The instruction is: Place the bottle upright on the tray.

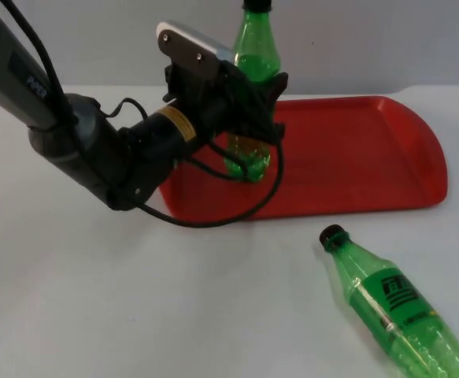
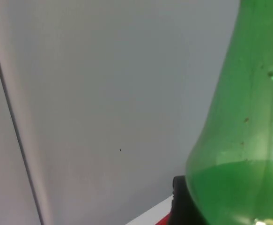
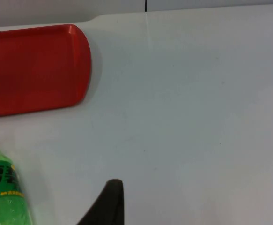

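A green plastic bottle (image 1: 257, 49) with a black cap stands upright on the left part of the red tray (image 1: 355, 157). My left gripper (image 1: 253, 110) is shut on its upper part, one finger on each side. In the left wrist view the bottle's green shoulder (image 2: 244, 140) is very close, against the grey wall. A second green bottle (image 1: 394, 303) with a label lies on its side on the white table in front of the tray, cap toward the tray. My right gripper (image 3: 109, 204) waits above the table beside that lying bottle (image 3: 3, 192), not touching it.
The tray's right end (image 3: 33, 65) has a raised rim, with bare tray surface to the right of the upright bottle. The grey partition wall (image 1: 371, 39) stands just behind the tray. White table stretches to the front left.
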Action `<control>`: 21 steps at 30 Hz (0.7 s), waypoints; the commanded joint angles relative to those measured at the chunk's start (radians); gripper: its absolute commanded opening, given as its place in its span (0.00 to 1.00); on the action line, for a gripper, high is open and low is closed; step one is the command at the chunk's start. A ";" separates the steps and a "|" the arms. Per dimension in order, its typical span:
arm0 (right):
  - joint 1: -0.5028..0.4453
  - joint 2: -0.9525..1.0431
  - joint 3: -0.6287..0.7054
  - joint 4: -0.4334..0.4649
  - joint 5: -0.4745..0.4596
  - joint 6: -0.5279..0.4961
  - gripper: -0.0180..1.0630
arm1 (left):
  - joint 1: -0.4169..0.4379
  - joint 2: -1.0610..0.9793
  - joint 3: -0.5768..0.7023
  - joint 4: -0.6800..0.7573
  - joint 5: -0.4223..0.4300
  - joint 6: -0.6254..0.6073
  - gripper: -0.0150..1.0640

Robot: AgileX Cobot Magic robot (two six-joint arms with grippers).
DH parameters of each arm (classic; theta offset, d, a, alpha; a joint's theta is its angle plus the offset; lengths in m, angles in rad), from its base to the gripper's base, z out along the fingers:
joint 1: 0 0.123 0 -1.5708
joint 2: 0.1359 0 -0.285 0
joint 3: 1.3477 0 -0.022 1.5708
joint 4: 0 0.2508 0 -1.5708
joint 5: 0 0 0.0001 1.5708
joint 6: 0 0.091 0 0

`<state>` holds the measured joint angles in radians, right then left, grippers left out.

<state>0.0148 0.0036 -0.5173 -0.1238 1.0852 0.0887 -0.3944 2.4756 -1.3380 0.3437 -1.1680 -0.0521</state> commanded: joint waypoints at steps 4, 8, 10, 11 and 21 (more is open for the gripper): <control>-0.002 -0.004 0.002 -0.001 -0.006 0.003 0.98 | -0.007 0.004 -0.005 0.004 -0.033 0.003 0.03; -0.002 -0.004 0.002 -0.001 -0.006 0.003 0.98 | -0.007 0.004 -0.005 0.006 -0.025 0.003 0.17; -0.002 -0.004 0.002 -0.001 -0.006 0.003 0.98 | -0.007 0.004 -0.005 0.008 -0.025 -0.006 0.33; -0.002 -0.004 0.002 -0.001 -0.006 0.003 0.98 | -0.007 0.004 -0.005 0.008 -0.025 -0.006 0.33; -0.002 -0.004 0.002 -0.003 -0.006 0.003 0.98 | -0.007 0.004 -0.005 0.008 -0.025 -0.037 0.87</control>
<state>0.0148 0.0036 -0.5173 -0.1238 1.0852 0.0928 -0.3944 2.4771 -1.3380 0.3453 -1.1790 -0.0776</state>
